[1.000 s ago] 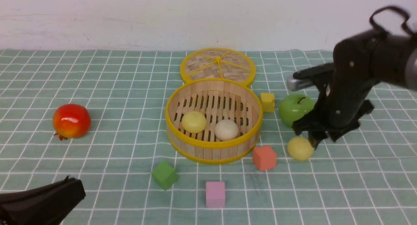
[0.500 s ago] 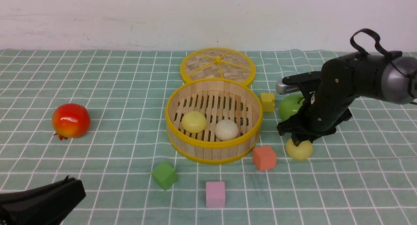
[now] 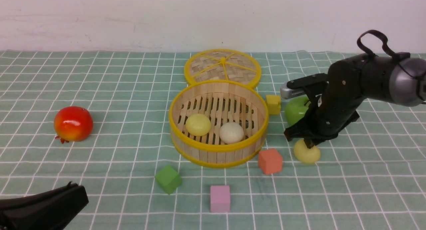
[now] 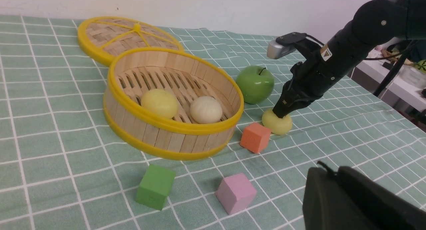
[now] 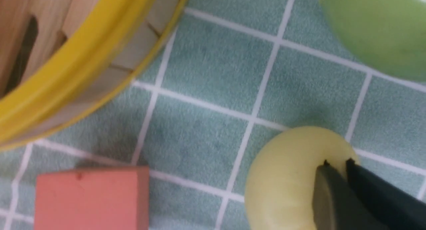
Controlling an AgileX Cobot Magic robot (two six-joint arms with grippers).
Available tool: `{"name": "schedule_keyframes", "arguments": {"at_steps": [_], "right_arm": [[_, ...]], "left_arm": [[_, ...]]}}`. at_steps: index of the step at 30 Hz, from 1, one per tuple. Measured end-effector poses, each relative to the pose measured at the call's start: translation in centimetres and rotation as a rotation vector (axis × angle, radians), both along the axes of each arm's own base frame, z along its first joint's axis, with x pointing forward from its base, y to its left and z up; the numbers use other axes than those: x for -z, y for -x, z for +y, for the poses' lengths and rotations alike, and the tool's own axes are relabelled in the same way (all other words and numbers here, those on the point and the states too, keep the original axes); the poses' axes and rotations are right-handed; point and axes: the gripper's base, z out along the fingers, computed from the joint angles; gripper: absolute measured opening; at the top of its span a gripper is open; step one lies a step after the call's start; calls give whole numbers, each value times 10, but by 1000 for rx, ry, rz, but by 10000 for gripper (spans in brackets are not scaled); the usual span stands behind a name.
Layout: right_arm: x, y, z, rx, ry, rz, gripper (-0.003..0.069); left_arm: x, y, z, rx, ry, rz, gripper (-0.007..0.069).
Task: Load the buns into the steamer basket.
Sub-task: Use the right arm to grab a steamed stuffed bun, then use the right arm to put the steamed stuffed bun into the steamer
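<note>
Right of the steamer basket (image 3: 218, 149), on the checked cloth (image 3: 116, 90) between orange cube (image 3: 270, 161) and green apple (image 3: 294, 111), the third bun (image 3: 307, 154) lies under the right gripper (image 3: 310, 145). Only the right wrist view shows its jaws clenched nearly together, fingertips (image 5: 327, 176) pinching the bun's dented top; the left gripper (image 3: 43, 208) shows only its black body, but its jaws are shut. Inside the basket sit a yellow bun (image 3: 198, 124) and an off-white bun (image 3: 231, 132).

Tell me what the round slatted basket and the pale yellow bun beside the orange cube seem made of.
Round slatted steamer basket: likely bamboo or wood, matte, grain visible on the slats; smooth yellow rims, perhaps plastic. Pale yellow bun outside it: seemingly soft foam or rubber, matte; it dents where the right hand pinches it.
</note>
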Motion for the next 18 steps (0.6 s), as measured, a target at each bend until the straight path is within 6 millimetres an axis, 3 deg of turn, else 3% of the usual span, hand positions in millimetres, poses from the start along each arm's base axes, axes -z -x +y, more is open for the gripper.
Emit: {"name": "schedule_keyframes", "arguments": {"at_steps": [2,6,9,11,14,18], "right_arm": [[-8,3,-1,-1,-1,-2,-1],[-48,13,6,-23,-34,-70,-1],[-93,22,32,-91,-122,-199,-1],[-110,24,51,-142,-179,-276,-1],[-114,19,79,-181,-260,-357,-1],[-91,1,103,-197,-297,-417,0]], "left_arm": [[0,0,0,0,0,0,42],[0,0,0,0,0,0,47],[0,0,0,-1,0,-1,50],[0,0,0,-1,1,-1,50],[0,0,0,-1,1,-1,50],[0,0,0,-1,1,-1,56]]}}
